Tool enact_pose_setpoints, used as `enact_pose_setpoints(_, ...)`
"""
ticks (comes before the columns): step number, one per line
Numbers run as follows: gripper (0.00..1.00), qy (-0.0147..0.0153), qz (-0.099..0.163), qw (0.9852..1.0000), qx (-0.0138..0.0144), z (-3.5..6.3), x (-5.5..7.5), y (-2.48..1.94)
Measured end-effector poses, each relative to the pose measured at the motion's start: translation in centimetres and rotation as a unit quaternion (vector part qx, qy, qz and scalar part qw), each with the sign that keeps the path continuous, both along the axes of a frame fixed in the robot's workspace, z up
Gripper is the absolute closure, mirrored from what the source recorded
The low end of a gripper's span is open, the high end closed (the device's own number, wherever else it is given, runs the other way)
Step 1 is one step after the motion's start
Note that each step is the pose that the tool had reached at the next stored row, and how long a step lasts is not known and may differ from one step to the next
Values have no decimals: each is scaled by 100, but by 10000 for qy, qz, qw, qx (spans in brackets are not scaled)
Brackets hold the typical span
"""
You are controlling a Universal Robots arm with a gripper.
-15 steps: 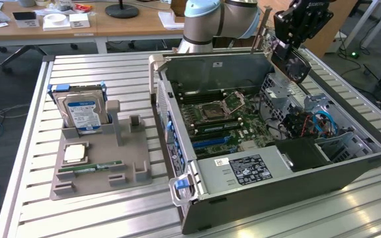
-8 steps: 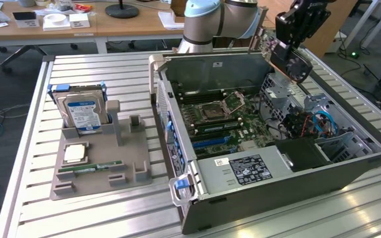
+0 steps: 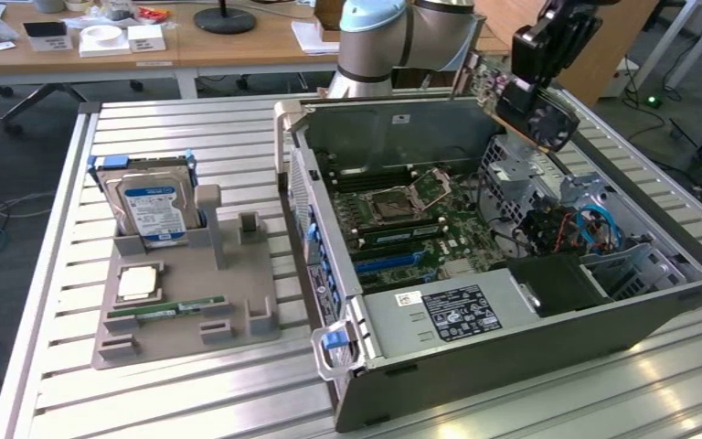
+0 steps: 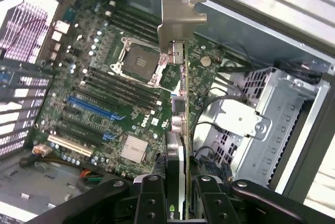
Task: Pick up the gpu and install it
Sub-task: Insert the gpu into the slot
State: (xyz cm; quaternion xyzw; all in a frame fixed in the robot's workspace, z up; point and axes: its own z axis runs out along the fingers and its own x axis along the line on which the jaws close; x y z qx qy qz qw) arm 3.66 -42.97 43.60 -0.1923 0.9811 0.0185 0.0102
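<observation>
The gpu (image 3: 532,102), judged light, stiff and fragile, is held clamped by the gripper (image 4: 180,195) around the middle of its long edge, above the open computer case (image 3: 510,343).

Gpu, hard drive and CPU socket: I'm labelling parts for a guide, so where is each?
gpu (image 3: 547,117): exterior view, on its fan face.
hard drive (image 3: 156,203): exterior view, on its blue label.
CPU socket (image 4: 137,59): wrist view, on its middle.
</observation>
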Motion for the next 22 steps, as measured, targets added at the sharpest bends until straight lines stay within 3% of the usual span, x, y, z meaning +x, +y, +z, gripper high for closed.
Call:
enact_pose_setpoints(5,73,0,425,9991,-6,-2,0,0)
enact_pose_setpoints(11,73,0,914,9958,-12,-4,0,0)
enact_pose_setpoints(16,73,0,1319,9913,-18,-6,0,0)
enact_pose_setpoints(22,73,0,1766,9843,-23,-9,0,0)
